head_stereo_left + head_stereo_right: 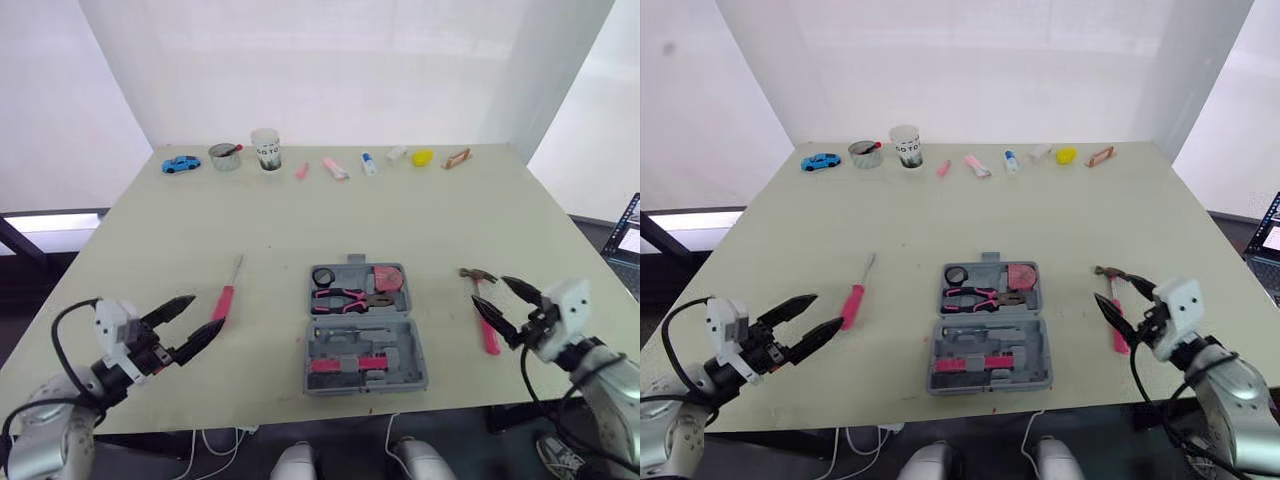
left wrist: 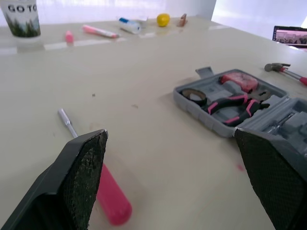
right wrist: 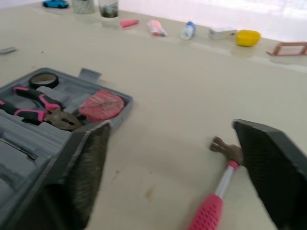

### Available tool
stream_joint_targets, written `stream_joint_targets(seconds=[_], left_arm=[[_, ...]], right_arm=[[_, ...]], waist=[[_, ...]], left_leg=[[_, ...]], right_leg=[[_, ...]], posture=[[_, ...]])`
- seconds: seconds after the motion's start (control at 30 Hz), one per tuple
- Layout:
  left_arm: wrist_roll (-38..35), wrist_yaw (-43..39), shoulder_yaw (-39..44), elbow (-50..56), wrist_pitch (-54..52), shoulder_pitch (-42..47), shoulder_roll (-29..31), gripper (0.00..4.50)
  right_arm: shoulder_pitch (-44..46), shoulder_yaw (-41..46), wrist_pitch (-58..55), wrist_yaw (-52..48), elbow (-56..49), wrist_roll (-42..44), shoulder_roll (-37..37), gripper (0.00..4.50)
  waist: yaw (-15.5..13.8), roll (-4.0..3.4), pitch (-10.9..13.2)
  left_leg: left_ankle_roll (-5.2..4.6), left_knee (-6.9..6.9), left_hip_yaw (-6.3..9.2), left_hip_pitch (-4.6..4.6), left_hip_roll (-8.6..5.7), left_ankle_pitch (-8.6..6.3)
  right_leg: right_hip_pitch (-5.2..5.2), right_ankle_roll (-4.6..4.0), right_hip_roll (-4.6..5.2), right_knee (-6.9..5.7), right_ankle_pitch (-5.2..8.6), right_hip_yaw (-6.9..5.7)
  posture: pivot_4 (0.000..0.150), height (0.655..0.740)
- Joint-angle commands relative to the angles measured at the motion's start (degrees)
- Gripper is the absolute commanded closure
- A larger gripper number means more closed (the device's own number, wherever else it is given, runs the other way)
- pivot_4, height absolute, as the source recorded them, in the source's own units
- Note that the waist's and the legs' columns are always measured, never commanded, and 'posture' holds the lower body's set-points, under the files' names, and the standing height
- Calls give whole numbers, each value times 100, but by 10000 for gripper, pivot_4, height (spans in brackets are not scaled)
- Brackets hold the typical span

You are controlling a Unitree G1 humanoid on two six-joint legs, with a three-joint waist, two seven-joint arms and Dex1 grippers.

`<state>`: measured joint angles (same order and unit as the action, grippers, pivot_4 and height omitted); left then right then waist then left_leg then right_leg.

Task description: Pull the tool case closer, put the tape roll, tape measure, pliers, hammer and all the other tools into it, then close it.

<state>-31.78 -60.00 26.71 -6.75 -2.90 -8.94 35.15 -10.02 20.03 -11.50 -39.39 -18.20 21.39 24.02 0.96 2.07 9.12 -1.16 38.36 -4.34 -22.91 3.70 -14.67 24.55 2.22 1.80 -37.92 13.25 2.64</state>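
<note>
The grey tool case [image 1: 362, 340] lies open near the table's front edge. Its far half holds the black tape roll [image 1: 323, 276], the pink-handled pliers [image 1: 345, 298] and the round pink tape measure [image 1: 388, 277]. A pink-handled hammer [image 1: 483, 309] lies to the right of the case, and my right gripper [image 1: 506, 310] hovers open over its handle. A pink-handled screwdriver [image 1: 228, 292] lies to the left of the case. My left gripper [image 1: 185, 325] stands open just in front of its handle, empty.
Along the table's far edge [image 1: 330, 146] stand a blue toy car [image 1: 180, 164], a metal cup [image 1: 225, 156], a white cup [image 1: 266, 149], pink markers, a small tube, a yellow object [image 1: 423, 157] and a brown clip. A laptop [image 1: 626, 240] sits beyond the right edge.
</note>
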Motion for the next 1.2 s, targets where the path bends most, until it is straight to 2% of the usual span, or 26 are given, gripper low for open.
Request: stream_joint_targets(seconds=[0.03,0.3,0.6,0.8,1.03,1.2], left_arm=[[-11,109,283,18,225,-206,-42,0],[69,24,625,-742,985,-742,-226,0],[41,372,791,-623,1178,-1010,-439,0],[108,197,509,-137,1074,-1020,-269,0],[60,-201,81,139,716,-410,284,0],[193,-475,-288,296,518,17,638,0]], right_arm=[[-356,372,444,11,-13,213,-107,576],[-1254,774,1318,-348,629,573,-345,576],[-1668,1049,1649,-469,1295,619,-171,576],[-1357,851,1204,-162,995,695,14,576],[-421,360,-133,371,461,758,422,576],[280,13,-853,756,522,494,735,576]], waist=[[-6,0,-1],[4,-1,-2],[-16,-5,-6],[4,-8,-8],[-11,-15,-7],[-15,-14,-7]], left_leg=[[0,0,1,1,0,0],[0,0,-1,5,3,-1],[14,-1,22,5,30,-9],[20,-1,16,7,34,-13],[4,-3,14,5,34,-3],[2,-5,-14,-4,25,-2]], right_leg=[[0,0,0,-1,1,0],[2,19,9,2,13,4],[10,19,21,7,14,1],[12,20,22,8,14,2],[16,-2,16,6,1,1],[15,-6,12,10,-1,1]], posture=[[1500,7400],[1500,7400],[1500,7400],[1500,7400],[1500,7400],[1500,7400]])
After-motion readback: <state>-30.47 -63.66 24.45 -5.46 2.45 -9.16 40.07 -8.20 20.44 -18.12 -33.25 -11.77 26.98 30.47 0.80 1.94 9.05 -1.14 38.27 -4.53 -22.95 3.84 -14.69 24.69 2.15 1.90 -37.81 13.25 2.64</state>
